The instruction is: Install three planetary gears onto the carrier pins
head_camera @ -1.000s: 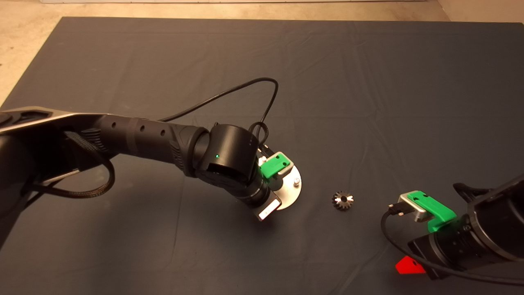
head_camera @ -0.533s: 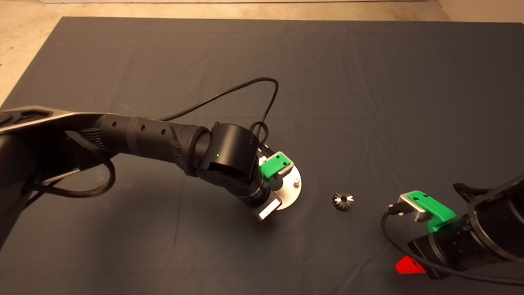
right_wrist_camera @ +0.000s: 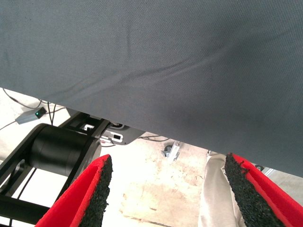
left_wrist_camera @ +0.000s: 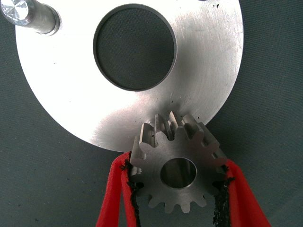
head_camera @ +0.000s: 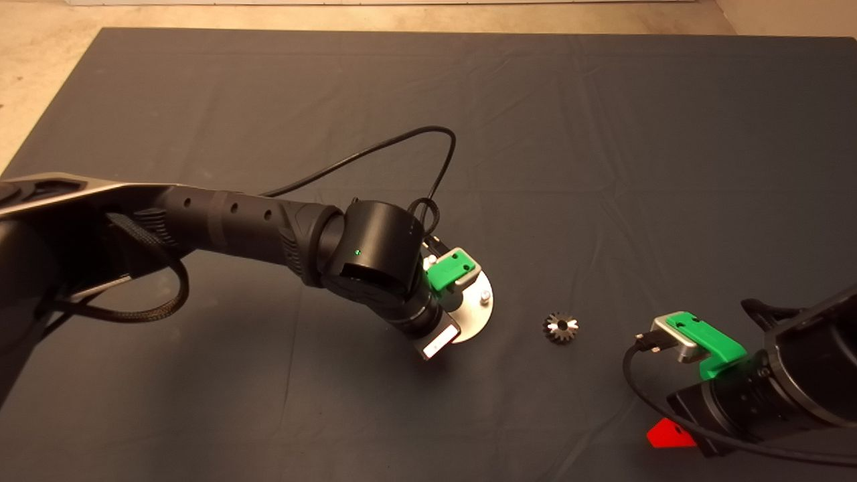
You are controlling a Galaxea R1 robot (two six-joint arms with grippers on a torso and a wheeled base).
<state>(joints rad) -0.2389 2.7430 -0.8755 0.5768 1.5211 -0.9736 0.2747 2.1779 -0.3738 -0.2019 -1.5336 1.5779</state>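
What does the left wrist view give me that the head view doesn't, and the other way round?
Only the left wrist view shows the left end effector shut on a planetary gear at the round plate's edge, plus the plate's centre hole.

Only the head view shows a second gear lying loose on the mat and the right end effector parked at lower right.

Both show the plate and one bare carrier pin.
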